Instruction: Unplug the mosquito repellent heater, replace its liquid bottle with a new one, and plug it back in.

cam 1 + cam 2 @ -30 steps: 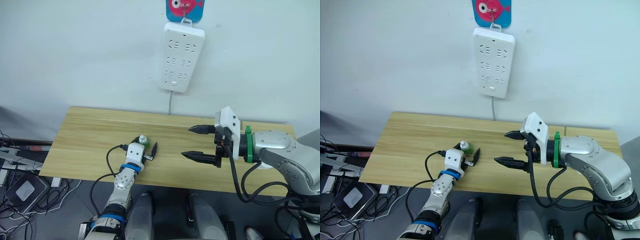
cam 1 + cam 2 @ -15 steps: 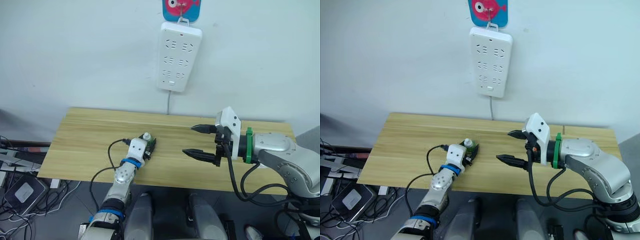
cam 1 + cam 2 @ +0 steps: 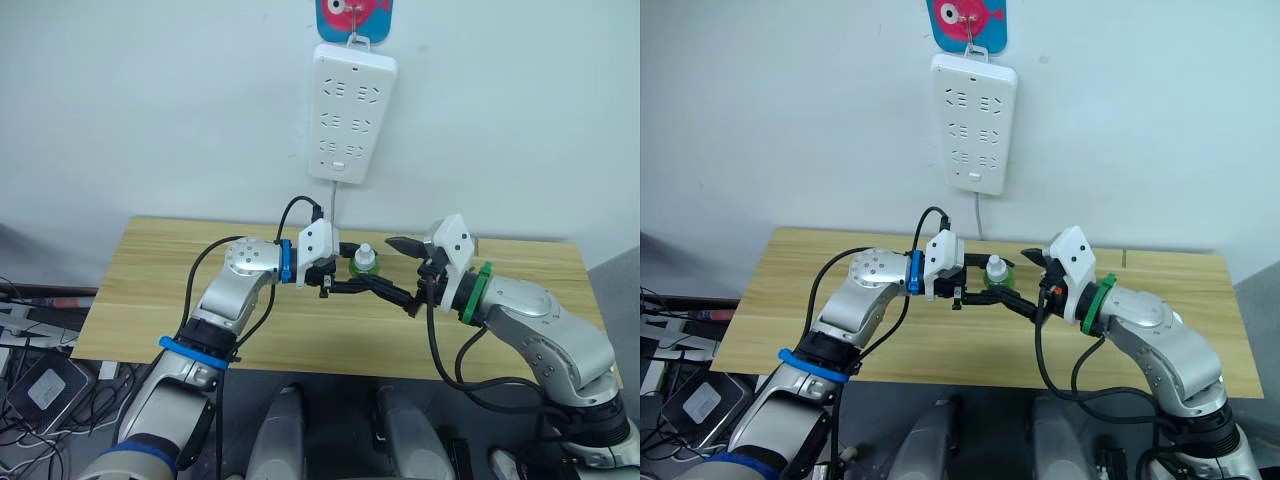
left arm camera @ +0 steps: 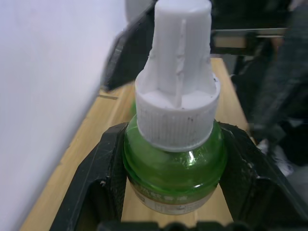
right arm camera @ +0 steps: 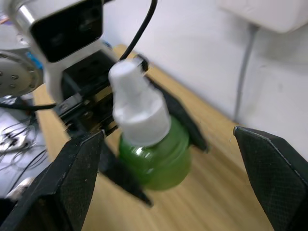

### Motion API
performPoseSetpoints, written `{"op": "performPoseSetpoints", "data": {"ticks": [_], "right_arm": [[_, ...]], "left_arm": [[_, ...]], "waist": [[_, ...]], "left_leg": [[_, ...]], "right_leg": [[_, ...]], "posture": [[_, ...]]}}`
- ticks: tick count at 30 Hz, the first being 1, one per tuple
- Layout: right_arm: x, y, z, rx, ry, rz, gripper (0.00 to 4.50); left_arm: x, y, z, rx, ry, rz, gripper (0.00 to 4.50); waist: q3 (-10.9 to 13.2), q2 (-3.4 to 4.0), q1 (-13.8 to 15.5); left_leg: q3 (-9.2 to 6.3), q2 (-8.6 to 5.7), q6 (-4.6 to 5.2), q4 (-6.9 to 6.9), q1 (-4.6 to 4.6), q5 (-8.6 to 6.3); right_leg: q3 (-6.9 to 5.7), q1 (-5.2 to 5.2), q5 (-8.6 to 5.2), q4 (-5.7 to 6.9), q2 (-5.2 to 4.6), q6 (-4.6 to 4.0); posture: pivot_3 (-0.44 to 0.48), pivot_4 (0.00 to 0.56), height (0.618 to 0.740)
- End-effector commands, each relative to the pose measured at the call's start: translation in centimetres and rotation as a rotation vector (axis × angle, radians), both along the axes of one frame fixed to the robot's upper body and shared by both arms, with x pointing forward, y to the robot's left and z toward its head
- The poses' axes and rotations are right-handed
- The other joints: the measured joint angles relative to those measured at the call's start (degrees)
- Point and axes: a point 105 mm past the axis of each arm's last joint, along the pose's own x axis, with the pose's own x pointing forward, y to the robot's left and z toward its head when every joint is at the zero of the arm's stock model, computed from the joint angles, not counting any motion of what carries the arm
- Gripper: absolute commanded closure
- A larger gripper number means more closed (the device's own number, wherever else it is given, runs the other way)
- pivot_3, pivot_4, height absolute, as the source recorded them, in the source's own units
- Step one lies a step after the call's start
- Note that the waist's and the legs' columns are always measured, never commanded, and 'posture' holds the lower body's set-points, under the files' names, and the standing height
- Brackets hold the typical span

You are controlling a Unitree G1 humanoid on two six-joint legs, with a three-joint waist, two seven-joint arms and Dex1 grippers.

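A green liquid bottle [image 3: 362, 264] with a white cap [image 4: 175, 82] hangs above the wooden table [image 3: 170, 270], upright. My left gripper [image 3: 360, 272] is shut on its green body, one black finger [image 4: 103, 183] on each side. My right gripper [image 3: 402, 272] stands open just to the bottle's right, facing it. In the right wrist view the bottle [image 5: 154, 154] sits between and beyond its wide-spread fingers [image 5: 72, 178], apart from both. The mosquito repellent heater is out of view.
A long white power strip [image 3: 350, 110] hangs on the wall from a fish-shaped hook [image 3: 352, 15], its cord dropping behind the table. Cables and a box [image 3: 40, 375] lie on the floor at the left.
My left gripper closed on the bottle at the table's front left, then carried it up and rightward to the right gripper. The right gripper edged toward it, still open.
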Motion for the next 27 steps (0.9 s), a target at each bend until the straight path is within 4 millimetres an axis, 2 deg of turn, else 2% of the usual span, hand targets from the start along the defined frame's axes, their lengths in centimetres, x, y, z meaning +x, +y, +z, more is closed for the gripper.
{"op": "performPoseSetpoints", "data": {"ticks": [1, 6, 9, 14, 16, 21, 25, 27], "right_arm": [[-0.8, 0.8, 1.2, 0.021, -0.07, 0.014, 0.0], [-1.2, 1.0, 1.8, 0.057, -0.1, 0.015, 0.0], [-1.3, 1.3, 1.9, 0.065, -0.101, 0.029, 0.94], [-1.5, 1.5, 1.8, 0.044, -0.117, 0.058, 2.84], [-1.5, 1.6, 1.7, 0.047, -0.114, 0.069, 3.45], [-2.0, 2.2, 1.6, 0.01, -0.111, 0.203, 3.44], [-3.3, 2.3, 2.0, -0.059, -0.11, 0.494, 3.44], [-3.3, 1.9, 2.3, -0.093, -0.096, 0.626, 3.44]], "left_arm": [[-0.1, -0.6, 1.1, -0.022, -0.029, -0.051, 2.23], [-0.2, -1.0, 1.5, -0.035, -0.024, -0.07, 2.23], [-0.2, -1.0, 1.4, -0.035, -0.026, -0.071, 2.23], [-0.2, -0.7, 1.1, -0.01, -0.04, -0.062, 2.23], [-0.2, -0.7, 1.1, -0.015, -0.038, -0.061, 2.23], [-1.0, -0.9, 1.1, -0.018, -0.037, -0.099, 2.23], [-3.0, -1.1, 0.7, 0.008, -0.024, -0.216, 2.23], [-3.9, -1.0, 0.4, 0.035, -0.013, -0.279, 2.23]], "waist": [[0.0, 0.0, 0.01], [0.0, 0.0, -0.03], [0.0, 0.0, -0.07], [-0.01, 0.0, -0.07], [-0.01, 0.0, -0.05], [-0.01, 0.0, -0.04], [0.0, 0.0, -0.07], [-0.01, 0.0, -0.02]], "left_leg": [[0.0, 0.0, -0.07, 0.01, -0.03, 0.04], [-0.01, 0.0, -0.12, 0.02, -0.04, 0.07], [-0.02, 0.0, -0.13, 0.04, -0.04, 0.08], [-0.01, -0.01, -0.13, 0.05, -0.04, 0.08], [0.0, -0.01, -0.13, 0.05, -0.04, 0.08], [-0.02, -0.01, -0.12, 0.07, -0.04, 0.08], [0.01, -0.01, 0.0, 0.08, -0.04, 0.01], [0.08, -0.01, 0.01, 0.1, -0.04, 0.0]], "right_leg": [[-0.01, -0.01, 0.0, -0.01, 0.0, 0.0], [-0.01, -0.02, 0.0, 0.0, -0.01, 0.0], [-0.01, -0.02, 0.0, 0.03, -0.01, 0.0], [-0.01, -0.02, 0.0, 0.03, -0.01, 0.0], [-0.02, -0.02, 0.0, 0.04, -0.01, 0.0], [-0.01, -0.02, 0.0, 0.06, -0.01, -0.01], [-0.01, -0.02, 0.0, 0.06, -0.01, -0.01], [-0.02, -0.01, 0.01, 0.06, 0.0, -0.01]], "posture": [[-0.012, 0.265, 0.74], [-0.017, 0.262, 0.74], [-0.016, 0.261, 0.74], [-0.004, 0.266, 0.74], [0.003, 0.267, 0.74], [0.026, 0.277, 0.74], [0.025, 0.279, 0.74], [0.028, 0.274, 0.74]]}}
